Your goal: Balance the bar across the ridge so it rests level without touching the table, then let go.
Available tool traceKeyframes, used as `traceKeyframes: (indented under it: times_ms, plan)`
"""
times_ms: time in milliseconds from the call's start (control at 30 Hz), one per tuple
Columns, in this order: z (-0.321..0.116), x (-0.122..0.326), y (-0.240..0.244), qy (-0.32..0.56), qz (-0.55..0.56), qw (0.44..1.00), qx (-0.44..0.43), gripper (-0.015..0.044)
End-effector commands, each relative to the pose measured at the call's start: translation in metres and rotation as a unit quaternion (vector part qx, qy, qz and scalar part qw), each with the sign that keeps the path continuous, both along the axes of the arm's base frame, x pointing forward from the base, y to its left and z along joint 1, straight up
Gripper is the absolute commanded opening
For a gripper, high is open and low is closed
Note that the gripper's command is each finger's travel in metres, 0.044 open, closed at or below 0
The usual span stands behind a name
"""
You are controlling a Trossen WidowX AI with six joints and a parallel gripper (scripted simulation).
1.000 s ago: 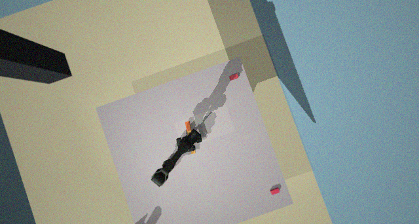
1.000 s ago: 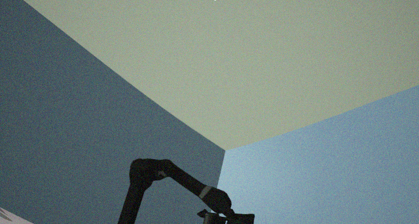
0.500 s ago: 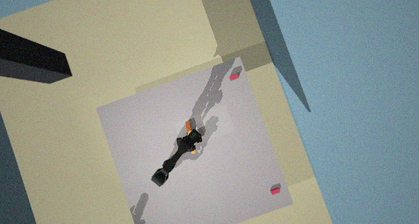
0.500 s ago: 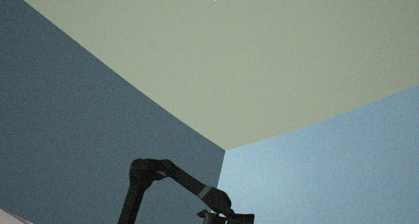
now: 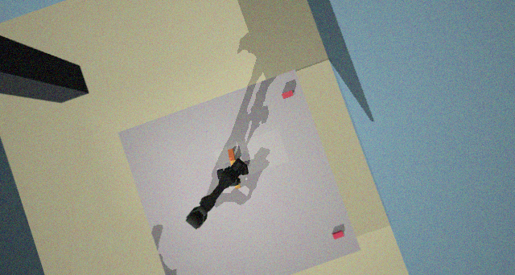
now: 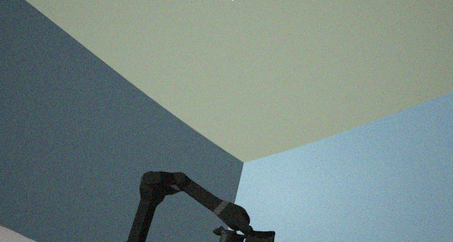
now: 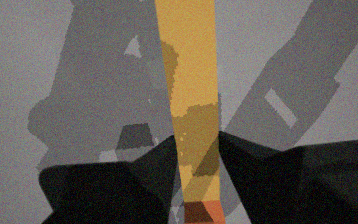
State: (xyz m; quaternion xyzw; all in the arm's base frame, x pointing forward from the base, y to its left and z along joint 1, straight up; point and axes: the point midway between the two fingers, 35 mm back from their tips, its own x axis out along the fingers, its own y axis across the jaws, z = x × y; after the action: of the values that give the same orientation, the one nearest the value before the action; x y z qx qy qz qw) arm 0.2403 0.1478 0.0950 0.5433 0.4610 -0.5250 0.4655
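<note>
Bar between the gripper's fingers: a long, straight-edged yellow bar (image 5: 237,186) (image 7: 192,60), matt, smooth, like painted wood or plastic.
Bar end, nearest the fingertips: an orange-red block-shaped end (image 5: 231,154) (image 7: 215,211), matt.
Gripper (image 5: 237,174) (image 7: 196,138): black, matt, smooth, plastic-looking.
Tabletop beneath the gripper: a pale grey square surface (image 5: 193,146) (image 7: 10,65), matt, smooth.
Blocks well apart from the gripper: two small red blocks (image 5: 287,94), matt.

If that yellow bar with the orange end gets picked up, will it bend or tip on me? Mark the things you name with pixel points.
The bar (image 5: 231,154) (image 7: 192,65) looks stiff, its edges running straight. It may tip if gripped off-centre, being long and narrow. Its flat faces suggest it probably won't roll.
</note>
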Motion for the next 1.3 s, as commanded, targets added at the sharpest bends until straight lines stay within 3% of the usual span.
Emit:
traceKeyframes:
  times_ms: [0, 1267]
  plan:
    - [-0.0019, -0.0006, 0.0001, 0.002, 0.0, 1.0, 0.0, 0.0]
    - [-0.0051, -0.0009, -0.0005, 0.002, 0.0, 1.0, 0.0, 0.0]
